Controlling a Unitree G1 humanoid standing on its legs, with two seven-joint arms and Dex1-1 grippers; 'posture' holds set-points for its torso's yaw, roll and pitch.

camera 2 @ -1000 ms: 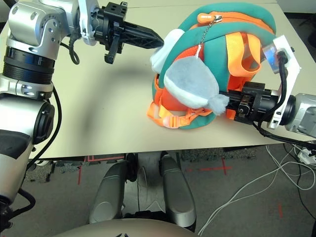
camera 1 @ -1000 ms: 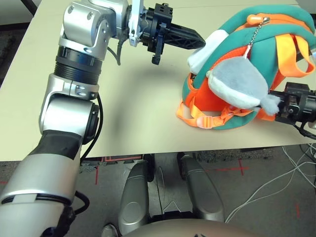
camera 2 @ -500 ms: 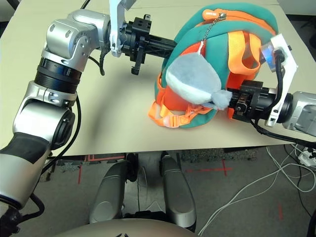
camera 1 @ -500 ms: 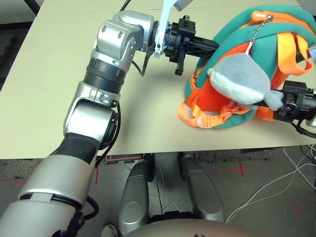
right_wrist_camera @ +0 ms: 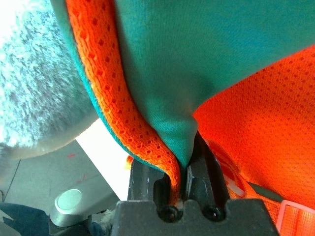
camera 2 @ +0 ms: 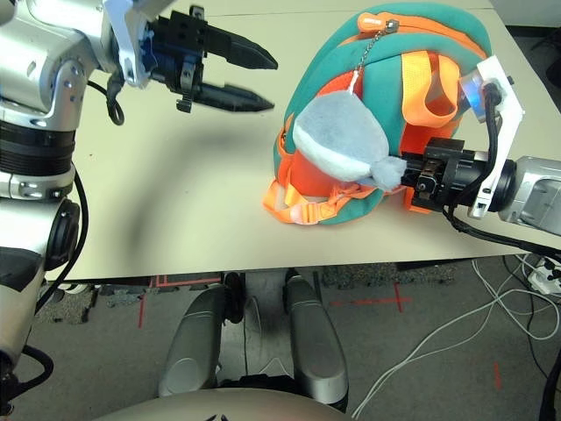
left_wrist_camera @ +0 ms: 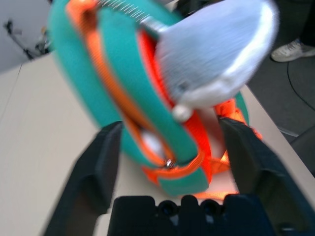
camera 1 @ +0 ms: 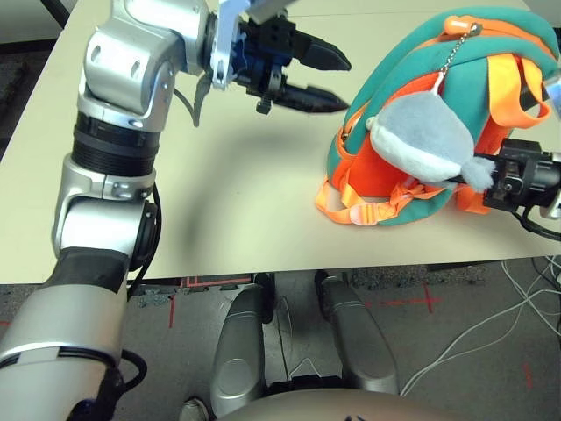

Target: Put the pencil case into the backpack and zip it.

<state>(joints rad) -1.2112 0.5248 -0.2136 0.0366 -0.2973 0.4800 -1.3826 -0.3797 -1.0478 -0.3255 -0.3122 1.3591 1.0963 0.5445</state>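
Two arms work over our counter (camera 1: pixel 219 193). Our left gripper (camera 1: pixel 329 81) hangs in the air just beside the backpack (camera 2: pixel 386 96), with its black fingers (camera 2: pixel 250 57) spread wide and nothing between them; it does not touch the bag. The backpack stands on the right part of the counter, teal with orange panels and straps (camera 2: pixel 421 88), leaning toward the far side. A grey plush charm (camera 2: pixel 337 140) with a white tip hangs on a small chain from the orange zip pull (camera 2: pixel 372 19) at the top of the bag and rests against its front.

Our right gripper (right_wrist_camera: pixel 184 184) comes in from the right, low on the bag, and its fingers are pinched tight on a fold of teal cloth and orange mesh at the backpack's edge. In the left wrist view a bit of white shows inside the open orange-edged seam (left_wrist_camera: pixel 152 145); we cannot tell whether that is the pencil case.
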